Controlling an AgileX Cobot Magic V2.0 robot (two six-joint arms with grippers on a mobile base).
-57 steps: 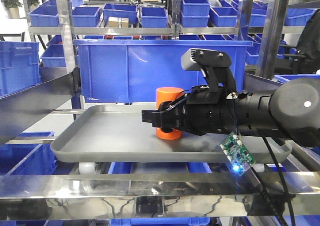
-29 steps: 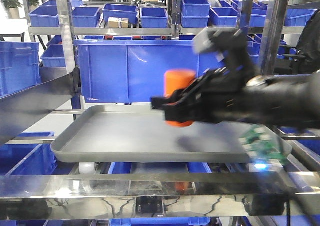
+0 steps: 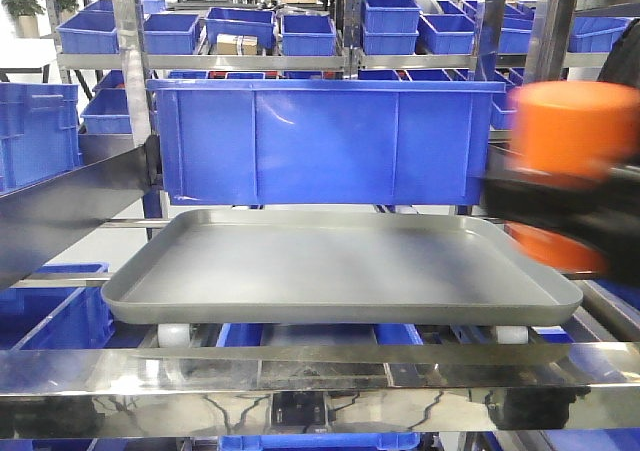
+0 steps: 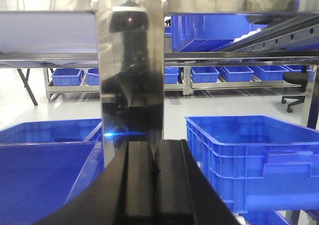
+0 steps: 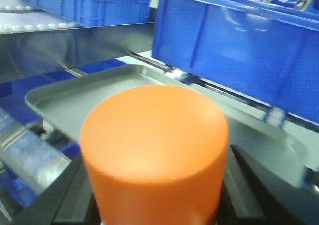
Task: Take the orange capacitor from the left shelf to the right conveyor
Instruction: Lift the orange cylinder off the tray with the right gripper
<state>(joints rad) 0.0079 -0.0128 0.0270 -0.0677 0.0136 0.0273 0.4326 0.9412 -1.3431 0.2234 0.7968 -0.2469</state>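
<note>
- The right gripper (image 5: 158,199) has the orange capacitor (image 5: 154,135) clamped upright between its dark fingers (image 5: 251,182), one on each side of the can. In the wrist view the orange can fills the lower middle of the picture.
- From the front, the capacitor (image 3: 575,131) is a blurry orange blob at the far right edge, up in the air. The dark, smeared gripper is wrapped round its middle.
- The grey tray (image 3: 340,314) on the left shelf (image 3: 130,91) sits below and to the left of that gripper, apart from the can. The big blue bin (image 3: 320,141) is off to the gripper's left too, roughly level with the can.
- The left gripper (image 4: 152,172) is pinched closed, finger against finger. It's right in front of a shiny steel upright (image 4: 132,85), with a blue crate (image 4: 249,155) just to its right.
- I can't read any print on the can, it's too blurred.
</note>
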